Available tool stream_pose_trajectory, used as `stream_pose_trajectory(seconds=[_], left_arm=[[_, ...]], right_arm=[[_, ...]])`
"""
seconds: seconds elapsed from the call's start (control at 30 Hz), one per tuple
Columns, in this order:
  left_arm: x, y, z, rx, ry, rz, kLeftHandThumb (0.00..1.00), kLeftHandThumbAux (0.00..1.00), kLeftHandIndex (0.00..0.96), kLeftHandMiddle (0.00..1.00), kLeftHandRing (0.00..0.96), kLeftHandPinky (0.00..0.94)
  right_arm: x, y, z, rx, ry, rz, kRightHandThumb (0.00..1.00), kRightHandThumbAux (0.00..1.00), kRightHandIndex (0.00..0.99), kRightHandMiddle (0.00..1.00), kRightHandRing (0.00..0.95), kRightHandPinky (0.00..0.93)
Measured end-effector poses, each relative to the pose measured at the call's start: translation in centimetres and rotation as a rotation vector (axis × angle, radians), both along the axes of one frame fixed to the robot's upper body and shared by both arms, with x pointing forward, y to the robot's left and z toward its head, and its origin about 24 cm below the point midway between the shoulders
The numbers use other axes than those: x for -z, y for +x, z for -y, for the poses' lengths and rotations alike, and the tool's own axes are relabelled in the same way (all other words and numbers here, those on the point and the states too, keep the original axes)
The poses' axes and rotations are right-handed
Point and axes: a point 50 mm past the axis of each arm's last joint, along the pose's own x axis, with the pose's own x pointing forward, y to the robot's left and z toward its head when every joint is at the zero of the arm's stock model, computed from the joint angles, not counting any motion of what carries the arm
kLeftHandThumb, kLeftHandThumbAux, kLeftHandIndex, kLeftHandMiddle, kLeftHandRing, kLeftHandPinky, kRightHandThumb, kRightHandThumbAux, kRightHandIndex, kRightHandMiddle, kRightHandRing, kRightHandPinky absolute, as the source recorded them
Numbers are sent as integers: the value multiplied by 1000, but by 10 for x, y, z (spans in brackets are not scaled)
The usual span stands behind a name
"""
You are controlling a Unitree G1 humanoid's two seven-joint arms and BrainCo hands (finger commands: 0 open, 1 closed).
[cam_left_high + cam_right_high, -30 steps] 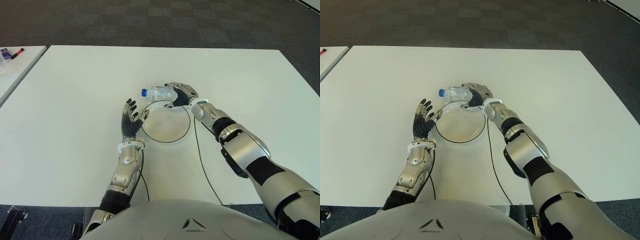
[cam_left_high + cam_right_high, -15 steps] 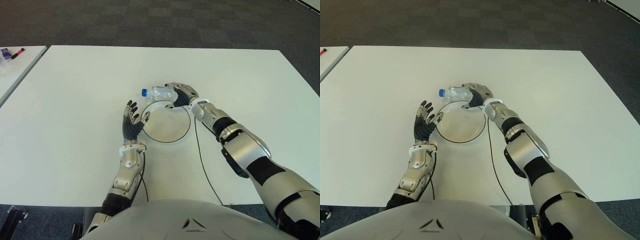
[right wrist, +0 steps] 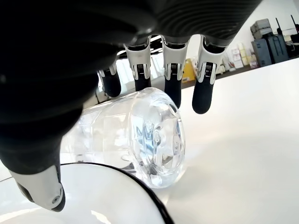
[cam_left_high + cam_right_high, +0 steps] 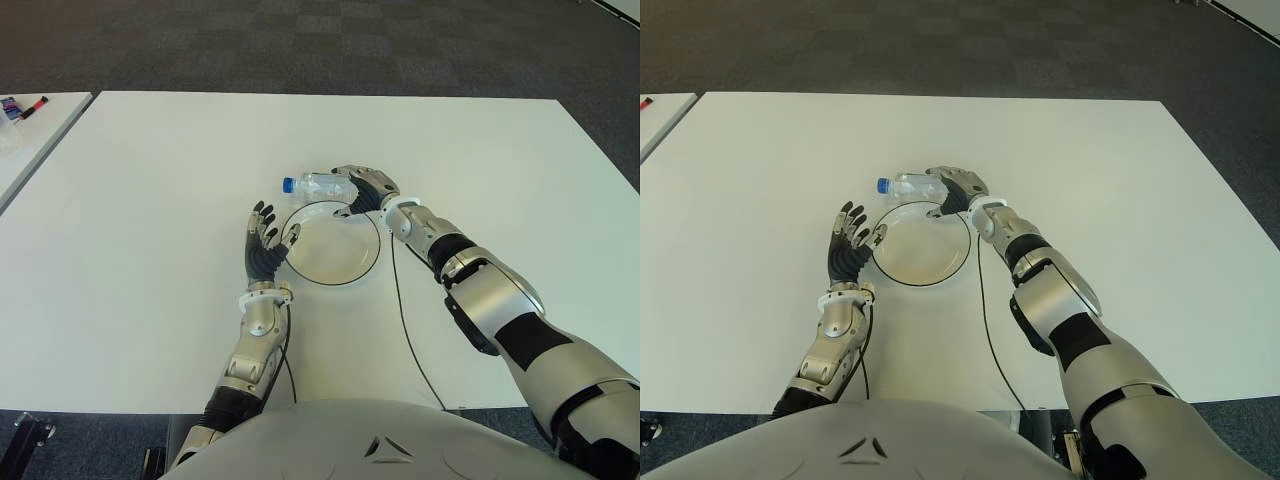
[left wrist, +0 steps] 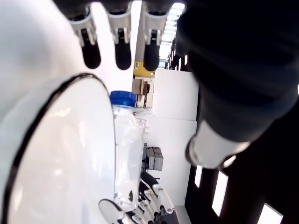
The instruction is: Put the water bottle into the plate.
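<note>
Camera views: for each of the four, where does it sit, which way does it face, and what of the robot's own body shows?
Left eye view: on the head, looking down at the white table; both arms and the chest show.
Right eye view: the same, from slightly to the right.
Left wrist view: on the left wrist; left hand fingertips before the plate.
Right wrist view: on the right wrist; right hand fingers arch over the water bottle.
Shared: all four show plate and water bottle; the bottle lies just beyond the plate's rim.

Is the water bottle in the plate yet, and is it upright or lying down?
Not in. The water bottle lies on its side on the table just beyond the plate's far rim, blue cap pointing left. The right hand curls over its base.
</note>
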Motion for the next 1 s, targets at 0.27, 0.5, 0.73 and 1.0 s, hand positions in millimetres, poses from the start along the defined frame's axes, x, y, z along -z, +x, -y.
stream_pose_trajectory(seconds=[0.27, 0.5, 0.73, 1.0], left_arm=[[1, 0, 0, 0, 0, -5, 234, 812, 78, 141, 132, 160], [2, -1, 0, 0, 1, -9, 235, 814, 79, 143, 133, 161], [2, -1, 0, 0, 1, -9, 231, 813, 79, 144, 133, 160], [2, -1, 0, 1, 1, -9, 223, 818, 77, 139, 126, 151]], right_arm=[[1, 0, 1, 2, -3, -2, 471, 689, 109, 163, 183, 264], [1, 0, 2, 1, -3, -3, 448, 700, 110, 168, 187, 255], [1, 0, 2, -1, -5, -7, 446, 699, 107, 165, 183, 250], [1, 0, 3, -1, -8, -15, 457, 695, 101, 161, 182, 259]])
